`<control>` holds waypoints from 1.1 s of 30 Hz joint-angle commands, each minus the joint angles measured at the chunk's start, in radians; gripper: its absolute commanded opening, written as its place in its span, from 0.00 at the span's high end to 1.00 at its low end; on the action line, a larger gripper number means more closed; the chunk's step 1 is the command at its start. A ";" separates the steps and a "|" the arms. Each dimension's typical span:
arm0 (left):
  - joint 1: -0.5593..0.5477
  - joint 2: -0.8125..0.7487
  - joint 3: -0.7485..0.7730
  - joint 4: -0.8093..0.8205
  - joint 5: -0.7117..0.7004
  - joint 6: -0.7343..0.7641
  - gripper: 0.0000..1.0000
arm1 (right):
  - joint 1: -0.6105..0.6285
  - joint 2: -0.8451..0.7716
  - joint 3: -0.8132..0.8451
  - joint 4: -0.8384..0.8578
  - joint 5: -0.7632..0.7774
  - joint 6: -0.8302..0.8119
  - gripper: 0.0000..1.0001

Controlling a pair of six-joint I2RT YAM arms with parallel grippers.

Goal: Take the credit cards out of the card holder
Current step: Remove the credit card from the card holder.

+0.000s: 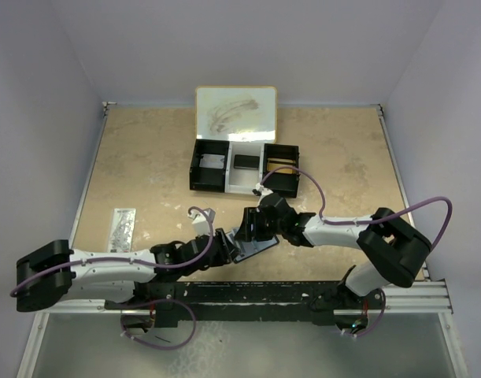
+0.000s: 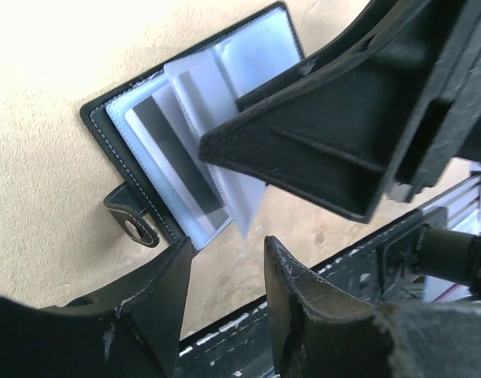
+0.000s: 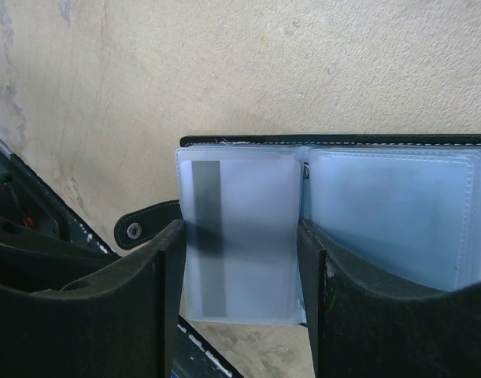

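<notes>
Card holder point(image 3: 397, 205) lies open, right hand point(image 3: 240, 232) wide astride its striped card point(image 3: 256, 181), left hand point(image 2: 228, 248) parted nearby

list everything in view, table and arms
card holder: 1, black, grey-blue inside, open, table centre
card: 1, pale with dark stripe, in holder's clear sleeve
slip: 1, white-grey patterned, flat on table, left
tray: 1, black and white, lid up, far centre, contents unclear
table: 1, beige
left gripper: 1, black, open, beside holder's snap tab
right gripper: 1, black, open, fingers straddling the card
</notes>
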 commanded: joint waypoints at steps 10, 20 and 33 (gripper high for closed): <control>-0.024 0.178 0.069 0.228 -0.101 -0.028 0.61 | -0.006 -0.010 -0.006 -0.027 0.003 0.004 0.52; -0.024 0.264 0.060 0.359 -0.124 -0.018 0.78 | -0.006 -0.026 -0.008 -0.005 -0.019 0.015 0.52; -0.024 0.334 0.204 0.154 -0.171 0.063 1.00 | -0.020 -0.178 0.056 -0.163 0.080 0.002 0.33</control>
